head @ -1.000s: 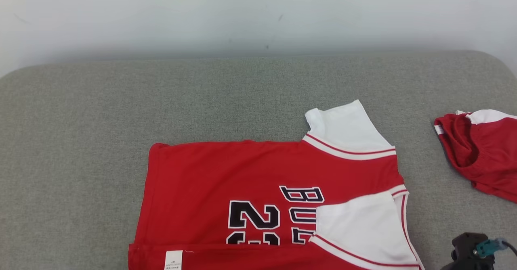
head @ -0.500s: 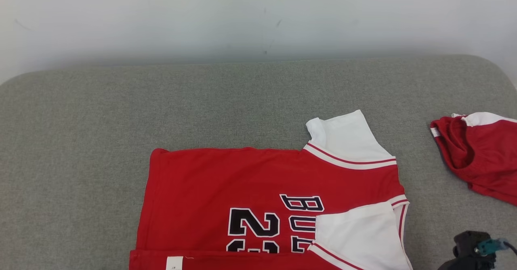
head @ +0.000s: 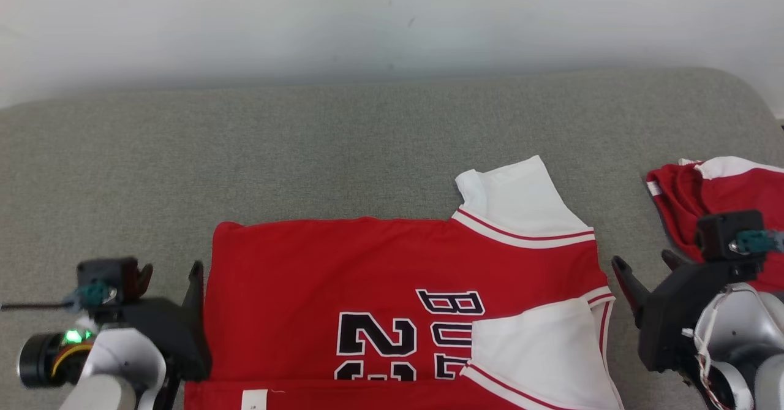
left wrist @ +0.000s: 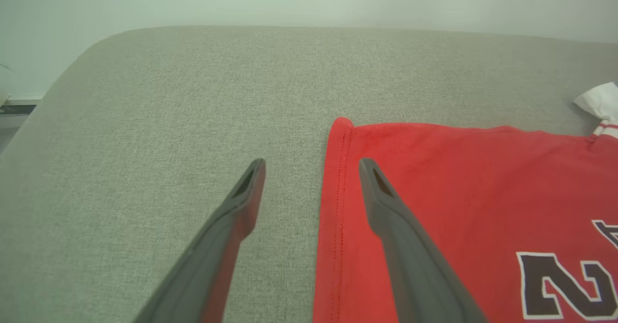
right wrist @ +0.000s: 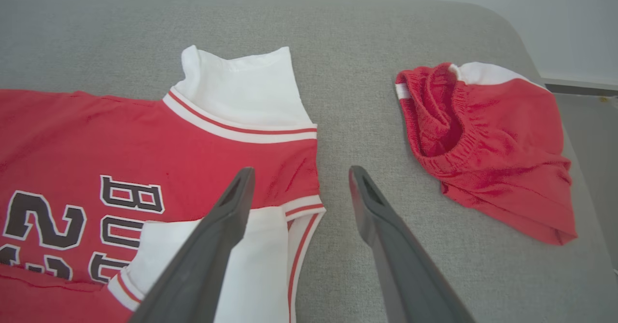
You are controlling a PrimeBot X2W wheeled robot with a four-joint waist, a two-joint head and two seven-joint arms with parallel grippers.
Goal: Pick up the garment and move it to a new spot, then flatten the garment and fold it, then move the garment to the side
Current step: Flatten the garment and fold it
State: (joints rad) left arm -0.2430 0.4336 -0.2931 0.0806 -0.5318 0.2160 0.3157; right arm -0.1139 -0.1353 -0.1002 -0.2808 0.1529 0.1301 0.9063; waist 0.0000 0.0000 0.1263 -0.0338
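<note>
- Red jersey [head: 343, 275], the garment, lies flat on the grey cushion [head: 367, 140] in the head view, between the two grippers. The left gripper [head: 171, 272] stands just beside its hem, the right gripper [head: 642, 260] just beside its shoulder end. Both are spread wide and hold nothing. Red shorts [head: 680, 195] lie close on the right gripper's outer side.
- Left wrist view: the left gripper [left wrist: 313, 163], empty and fully apart, straddles the hem, with one finger over red cloth and the other over bare cushion. Whether either touches, I cannot tell. Closing here could pinch a single layer and drag wrinkles into the jersey.
- Right wrist view: the right gripper [right wrist: 301, 170], likewise wide and empty, straddles the shoulder edge, one finger over the folded-in white sleeve [right wrist: 260, 255]. An outward sweep could snag the shorts, and a careless lift could flip the sleeve open.
</note>
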